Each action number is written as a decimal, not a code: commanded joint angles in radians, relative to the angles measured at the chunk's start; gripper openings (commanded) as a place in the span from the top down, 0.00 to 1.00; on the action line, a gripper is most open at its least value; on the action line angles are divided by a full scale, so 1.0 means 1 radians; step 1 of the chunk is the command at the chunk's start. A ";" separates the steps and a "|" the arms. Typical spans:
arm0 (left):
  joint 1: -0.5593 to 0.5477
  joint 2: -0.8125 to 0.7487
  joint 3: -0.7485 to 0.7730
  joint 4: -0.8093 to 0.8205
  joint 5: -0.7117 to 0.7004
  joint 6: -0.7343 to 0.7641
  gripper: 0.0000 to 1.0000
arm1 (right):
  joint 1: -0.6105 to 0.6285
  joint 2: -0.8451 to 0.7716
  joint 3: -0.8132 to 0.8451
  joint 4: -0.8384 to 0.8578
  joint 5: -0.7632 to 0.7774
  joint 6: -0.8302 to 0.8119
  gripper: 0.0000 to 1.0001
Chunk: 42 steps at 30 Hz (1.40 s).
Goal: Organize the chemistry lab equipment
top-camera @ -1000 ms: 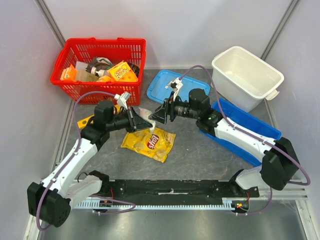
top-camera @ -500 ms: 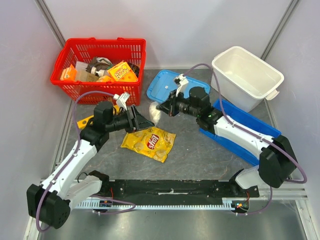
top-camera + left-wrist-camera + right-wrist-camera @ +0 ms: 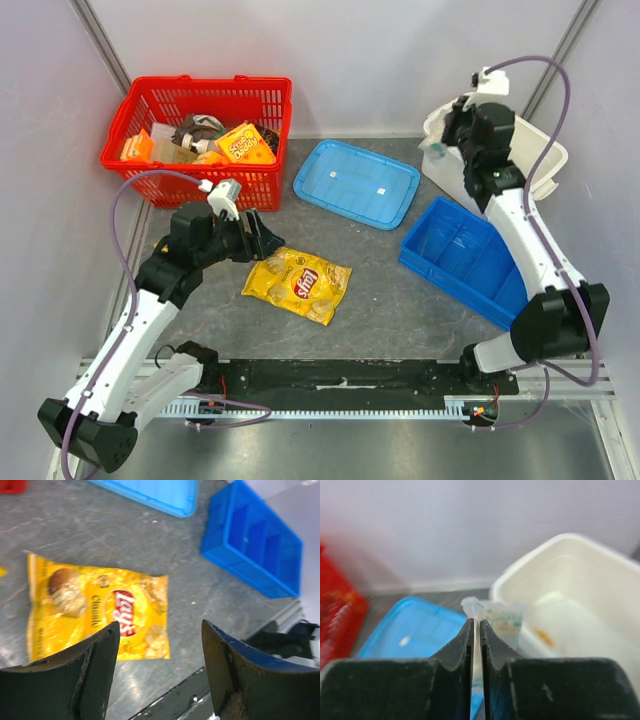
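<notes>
My right gripper [image 3: 445, 140] [image 3: 475, 621] is shut on a clear plastic packet [image 3: 502, 620] with green print. It holds the packet up at the near-left rim of the white bin [image 3: 545, 150] [image 3: 580, 542]; the packet's far end hangs over the rim. My left gripper [image 3: 262, 235] [image 3: 160, 625] is open and holds nothing. It hovers above a yellow Lay's chips bag [image 3: 297, 284] [image 3: 95, 612] that lies flat on the table.
A red basket [image 3: 190, 185] full of mixed items stands at the back left. A flat blue lid [image 3: 355, 183] [image 3: 415, 625] lies mid-table. A blue divided bin [image 3: 470, 255] [image 3: 255, 540] sits in front of the white bin.
The packet passed from my left gripper to my right gripper. The right arm swung it from mid-table up to the white bin. The left gripper opened and drew back.
</notes>
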 commanded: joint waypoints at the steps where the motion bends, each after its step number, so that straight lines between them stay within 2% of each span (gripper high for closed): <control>1: -0.001 -0.038 0.023 -0.093 -0.203 0.134 0.28 | -0.111 0.143 0.148 -0.056 0.190 -0.123 0.84; 10: -0.001 -0.034 -0.023 -0.118 -0.297 0.094 0.33 | -0.228 0.399 0.340 -0.115 0.280 -0.189 0.83; 15: 0.001 -0.037 -0.033 -0.118 -0.312 0.080 0.34 | -0.231 0.435 0.464 -0.293 0.076 -0.252 0.71; 18: 0.001 -0.052 -0.046 -0.078 -0.268 0.098 0.34 | -0.211 0.364 0.397 -0.286 -0.044 -0.266 0.63; 20: 0.001 -0.057 -0.046 -0.064 -0.242 0.114 0.34 | -0.188 0.340 0.377 -0.313 -0.063 -0.279 0.59; 22: 0.001 -0.058 -0.039 -0.062 -0.232 0.128 0.34 | -0.107 0.336 0.383 -0.371 -0.081 -0.339 0.55; 28: 0.001 -0.107 -0.033 -0.069 -0.225 0.175 0.34 | 0.037 0.437 0.444 -0.584 0.002 -0.466 0.46; 33: 0.002 -0.181 -0.051 -0.069 -0.251 0.213 0.34 | 0.114 0.525 0.467 -0.669 0.064 -0.546 0.38; 42: 0.002 -0.285 -0.131 -0.033 -0.278 0.226 0.34 | 0.123 0.681 0.532 -0.795 0.154 -0.606 0.30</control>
